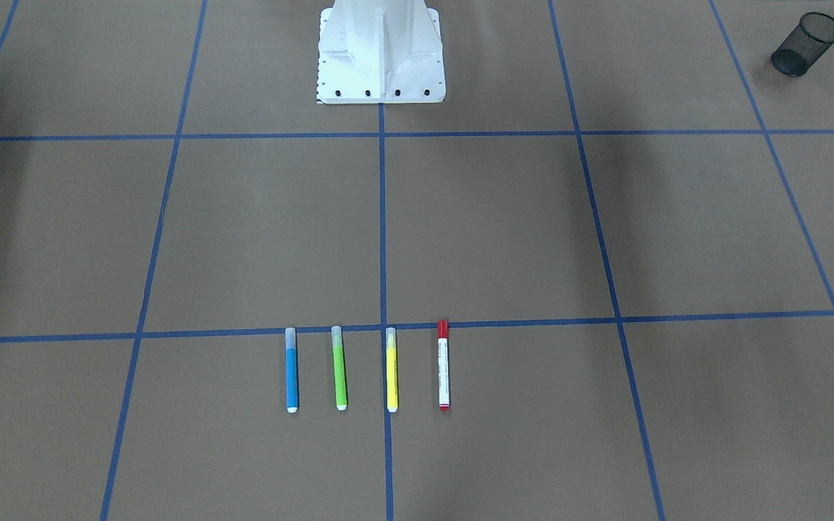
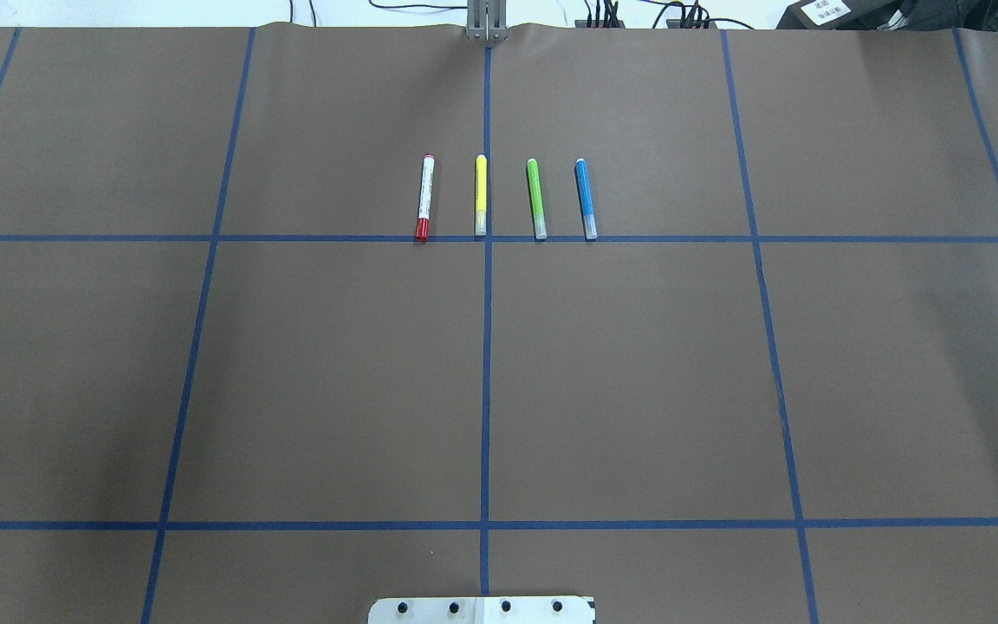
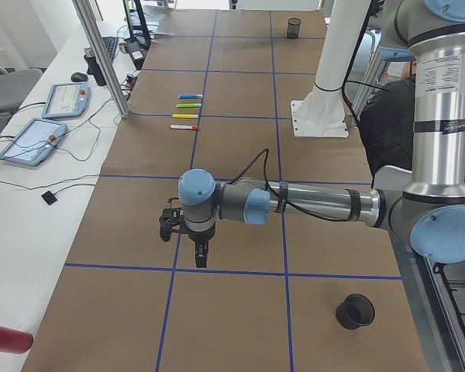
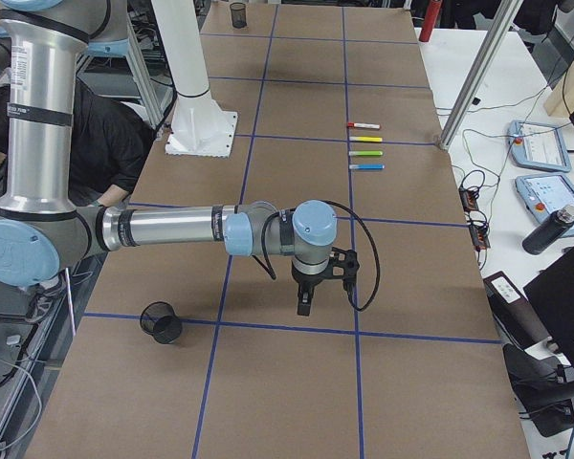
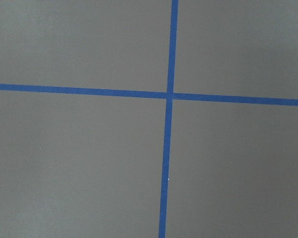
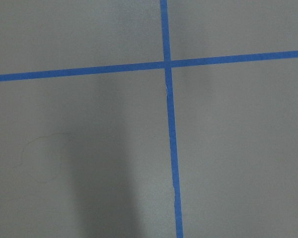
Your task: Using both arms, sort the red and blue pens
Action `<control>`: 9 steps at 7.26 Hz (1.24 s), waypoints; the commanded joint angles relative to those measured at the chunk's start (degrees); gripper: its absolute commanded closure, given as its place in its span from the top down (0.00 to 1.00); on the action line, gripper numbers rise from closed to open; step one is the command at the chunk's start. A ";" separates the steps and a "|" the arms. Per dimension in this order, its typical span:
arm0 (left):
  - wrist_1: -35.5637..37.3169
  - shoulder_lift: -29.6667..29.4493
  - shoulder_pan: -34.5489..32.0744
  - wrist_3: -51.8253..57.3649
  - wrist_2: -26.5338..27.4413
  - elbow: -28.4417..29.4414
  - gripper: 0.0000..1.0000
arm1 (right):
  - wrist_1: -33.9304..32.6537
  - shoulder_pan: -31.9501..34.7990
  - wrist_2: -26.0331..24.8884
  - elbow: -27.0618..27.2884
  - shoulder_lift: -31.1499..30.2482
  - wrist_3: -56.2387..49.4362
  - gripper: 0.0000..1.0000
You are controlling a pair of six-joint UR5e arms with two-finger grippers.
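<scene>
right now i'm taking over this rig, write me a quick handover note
Left hand hovers over the table on the robot's left, nothing in it; open or shut cannot be told.
Right hand: the same on the right.
Red pen and blue pen lie at the ends of a row of four, red on the robot's left, yellow marker and green marker between.
Done: nothing, neither pen touched.
Left: pick up both and sort them, likely into the mesh cups.

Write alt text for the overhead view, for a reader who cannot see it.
Four markers lie side by side at the far middle of a brown table with a blue tape grid: from the view's left, red pen, yellow marker, green marker, blue pen.
</scene>
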 commanded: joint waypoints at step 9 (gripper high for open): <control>0.05 -3.49 0.35 -0.44 -0.05 -1.27 1.00 | -0.86 0.00 -0.08 -0.09 3.73 0.43 0.99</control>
